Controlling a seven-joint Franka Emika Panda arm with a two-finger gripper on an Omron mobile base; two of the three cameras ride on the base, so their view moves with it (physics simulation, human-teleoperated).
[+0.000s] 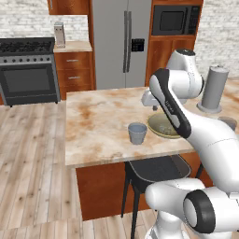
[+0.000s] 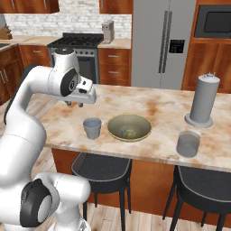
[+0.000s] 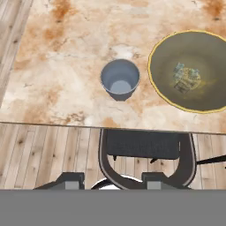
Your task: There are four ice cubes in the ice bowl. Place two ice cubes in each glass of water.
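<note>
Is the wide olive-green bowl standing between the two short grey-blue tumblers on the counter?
Yes, in the right base view the olive-green bowl sits between one grey-blue tumbler and the other tumbler.

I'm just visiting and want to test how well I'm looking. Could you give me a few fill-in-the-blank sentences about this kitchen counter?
1. The ice cubes lie inside the olive-green ____.
2. On the counter, the number of short grey-blue glasses is ____.
3. The tall grey cylinder stands on a round ____.
4. Under the counter's edge, below the near glass, stands a dark ____.

Missing words: bowl; two; base; stool
</note>
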